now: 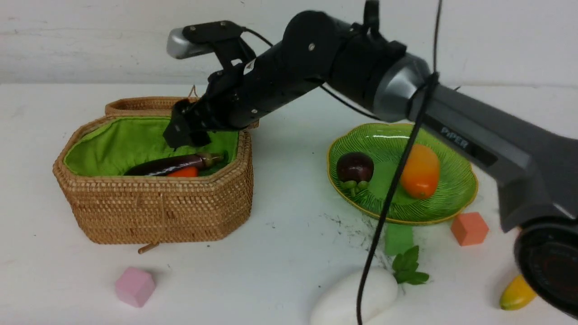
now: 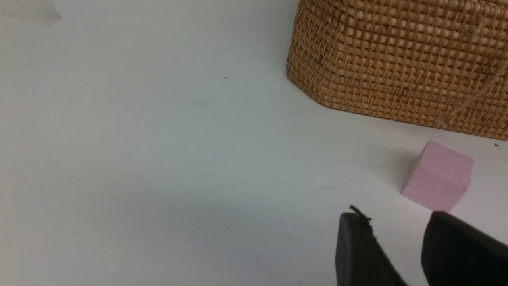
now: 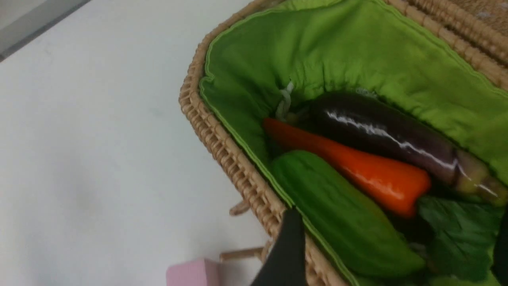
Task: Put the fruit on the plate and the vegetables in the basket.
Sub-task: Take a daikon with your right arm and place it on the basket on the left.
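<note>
Hovering over the basket (image 1: pixel 153 212), right pincer (image 1: pixel 184 136) seemingly empty above cucumber (image 3: pixel 341 214).

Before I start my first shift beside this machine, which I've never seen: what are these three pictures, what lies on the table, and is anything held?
This is a robot with two arms, each ending in a two-fingered tool. One picture looks forward from between the arms; the other two come from wrist cameras. The right tool hangs open over the basket, which holds an eggplant, a carrot and a cucumber. The left tool, also open, is near a pink cube; neither holds anything. The plate carries a mangosteen and a mango. A white radish, a banana, an orange cube and a green cube lie on the table.
</note>
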Available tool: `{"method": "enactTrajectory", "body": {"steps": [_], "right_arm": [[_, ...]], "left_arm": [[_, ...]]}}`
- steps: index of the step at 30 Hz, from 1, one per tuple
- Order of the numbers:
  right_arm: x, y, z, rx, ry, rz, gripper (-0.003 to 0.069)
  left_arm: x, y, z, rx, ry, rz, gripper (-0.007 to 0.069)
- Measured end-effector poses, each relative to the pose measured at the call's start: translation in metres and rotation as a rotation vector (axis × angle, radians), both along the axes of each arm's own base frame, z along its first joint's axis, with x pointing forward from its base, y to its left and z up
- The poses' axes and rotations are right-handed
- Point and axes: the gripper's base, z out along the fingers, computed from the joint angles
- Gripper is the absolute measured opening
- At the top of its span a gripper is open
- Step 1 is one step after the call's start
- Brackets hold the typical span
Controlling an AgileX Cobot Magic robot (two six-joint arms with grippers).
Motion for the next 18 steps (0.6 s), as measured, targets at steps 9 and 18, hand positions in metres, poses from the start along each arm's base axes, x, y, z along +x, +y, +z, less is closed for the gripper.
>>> {"method": "enactTrajectory", "body": {"steps": [9, 18], "right_arm": [[-0.038, -0.069, 0.102, -0.028, -0.11, -0.003, 0.0586], [-0.105, -0.137, 0.091, -0.322, -0.202, 0.116, 0.0582]], "left_arm": [[0.0, 0.0, 0.0, 0.0, 0.0, 0.0, 0.0239], [0.0, 0.0, 0.0, 0.0, 0.0, 0.0, 0.0239]]}}
